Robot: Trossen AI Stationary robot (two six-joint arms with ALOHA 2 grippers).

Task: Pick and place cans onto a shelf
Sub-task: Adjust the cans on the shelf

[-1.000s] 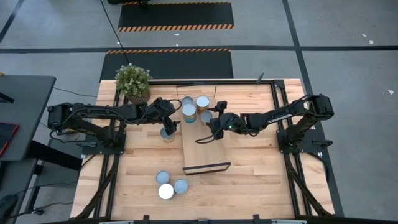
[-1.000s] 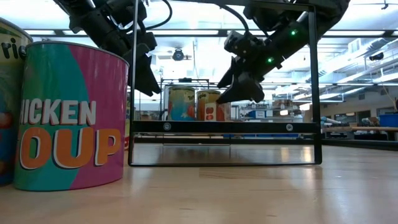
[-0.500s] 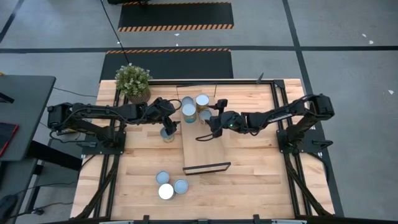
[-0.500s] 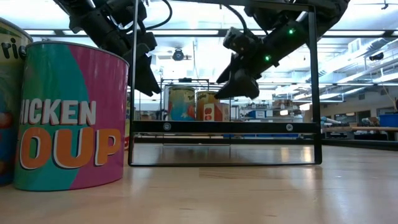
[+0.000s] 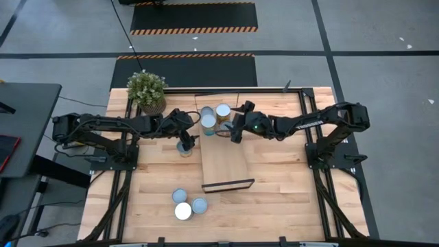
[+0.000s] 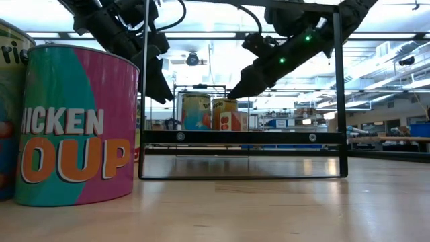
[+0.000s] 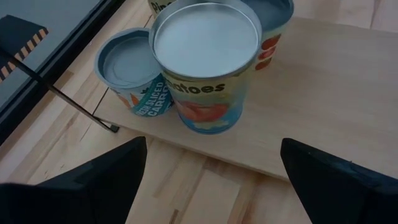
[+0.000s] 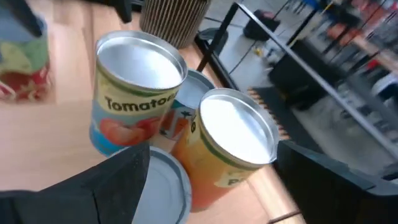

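High view: shelf (image 5: pixel 227 161) lying lengthwise mid-tabletop (image 5: pixel 274 199), pale board w/ black frame at near end. Four cans bunched at far end of shelf: tomato can (image 5: pixel 208 123), orange-sided can (image 5: pixel 223 112), two more tucked betw/behind. Left hand (image 5: pixel 185 140) just off shelf's left edge, above one can (image 5: pixel 186 149) standing on tabletop beside shelf; fingers spread wide, nothing gripped. Right hand (image 5: pixel 235 129) at far end of shelf, just beside the bunch on its right, fingers parted, nothing held. Three cans (image 5: pixel 186 204) clustered on tabletop near front edge, well apart from shelf. Potted plant (image 5: pixel 147 90) at far left corner.

Right wrist view: tomato can (image 8: pixel 138 93) and orange-sided can (image 8: pixel 231 146) upright, side by side, touching or nearly; lower can top (image 8: pixel 166 186) close to own fingers.

Left wrist view: tomato can (image 7: pixel 207 65) on shelf edge, blue-labelled can (image 7: pixel 127 71) beside it.

Low view: chicken soup can (image 6: pixel 74 124) up close at left.
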